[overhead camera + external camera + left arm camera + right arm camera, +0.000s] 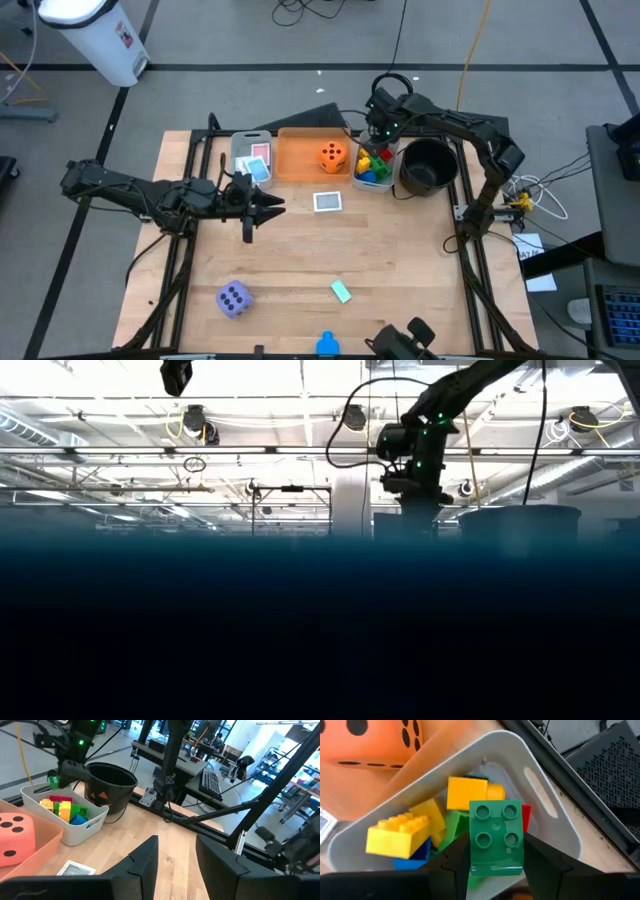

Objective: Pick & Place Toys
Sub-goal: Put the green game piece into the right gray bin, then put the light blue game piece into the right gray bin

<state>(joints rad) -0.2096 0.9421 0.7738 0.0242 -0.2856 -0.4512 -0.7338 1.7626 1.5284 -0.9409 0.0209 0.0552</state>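
My right gripper (495, 851) hangs over the small grey bin (543, 790) of red, yellow, green and blue bricks (374, 166) at the table's far side, shut on a green brick (496, 837). An orange die (333, 155) rests in the orange bin (300, 158) beside it. A purple die (233, 298) sits on the table near the front left. One picture card (327, 201) lies mid-table and a greenish one (341, 291) nearer the front. My left gripper (272, 205) hovers open and empty left of centre. My right gripper pinches the green brick by two opposite sides (473, 854) between its two fingers. The fingers come steeply from above. The brick's studded top faces the wrist camera, and the brick hangs clear above the bricks in the grey bin.
A black round bowl (428, 165) stands right of the brick bin. Another grey bin (252, 158) holding cards is left of the orange bin. A blue bottle-shaped thing lies at the front edge. Bare wood shows mid-table and front right.
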